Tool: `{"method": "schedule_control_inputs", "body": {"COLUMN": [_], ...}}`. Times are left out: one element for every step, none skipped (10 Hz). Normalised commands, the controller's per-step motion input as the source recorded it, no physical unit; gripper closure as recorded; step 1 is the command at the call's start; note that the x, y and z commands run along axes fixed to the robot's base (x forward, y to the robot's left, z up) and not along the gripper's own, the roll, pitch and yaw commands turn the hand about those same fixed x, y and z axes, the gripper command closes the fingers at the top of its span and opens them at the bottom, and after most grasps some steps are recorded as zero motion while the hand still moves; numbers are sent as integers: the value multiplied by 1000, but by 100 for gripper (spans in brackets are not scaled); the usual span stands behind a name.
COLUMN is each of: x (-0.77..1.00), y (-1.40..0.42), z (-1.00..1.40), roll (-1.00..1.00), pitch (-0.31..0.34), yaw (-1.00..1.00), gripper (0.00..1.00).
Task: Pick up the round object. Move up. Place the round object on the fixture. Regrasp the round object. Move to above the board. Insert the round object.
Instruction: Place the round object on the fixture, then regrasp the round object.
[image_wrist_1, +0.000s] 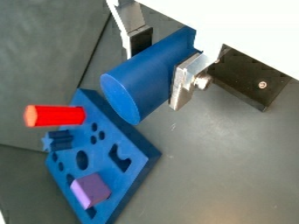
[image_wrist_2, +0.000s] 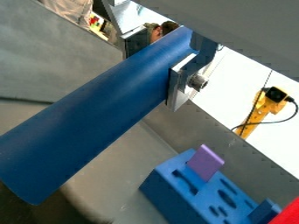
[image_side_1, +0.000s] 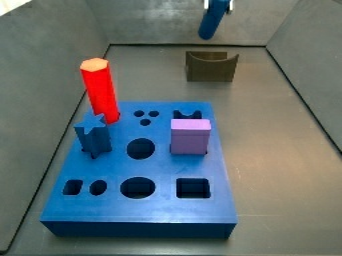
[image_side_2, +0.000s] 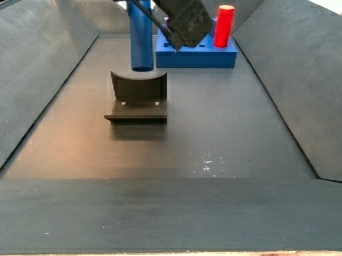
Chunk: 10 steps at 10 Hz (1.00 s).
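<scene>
1. We see the gripper (image_wrist_1: 163, 61) clamped tight on the round object (image_wrist_1: 146, 77).
2. It's held upright just above the fixture (image_side_2: 136, 95), away from the board (image_side_1: 140, 170).

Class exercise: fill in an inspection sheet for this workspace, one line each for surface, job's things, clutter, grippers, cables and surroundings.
Surface: dark grey floor, bare in front.
Job's things: smooth blue cylinder peg held above the dark notched fixture; blue board with holes carries a red peg, purple block and blue star peg.
Clutter: nothing seen.
Grippers: gripper clamps the cylinder.
Cables: black cable outside.
Surroundings: grey walls.
</scene>
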Motion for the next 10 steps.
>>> {"method": "schedule_control_inputs", "body": {"x": [103,104,103,100,94,78,70,0,0,-2], "y": [111,97,93,78,67,41,26,0,0,4], "z": [-1000,-1000,-1000,-891,-769,-534,-365,0,1000,1000], "roll": [-144,-108,-86,-79,-77,-81,-84,0,-22,-14], "pitch": [-82,-87,-89,-82,-75,-60,-56,0,6,3], "yaw": [-58,-30,-16,1,8,19,19,0,-21,-18], "gripper": [100,100,100,100,100,100,100,0,0,0]}}
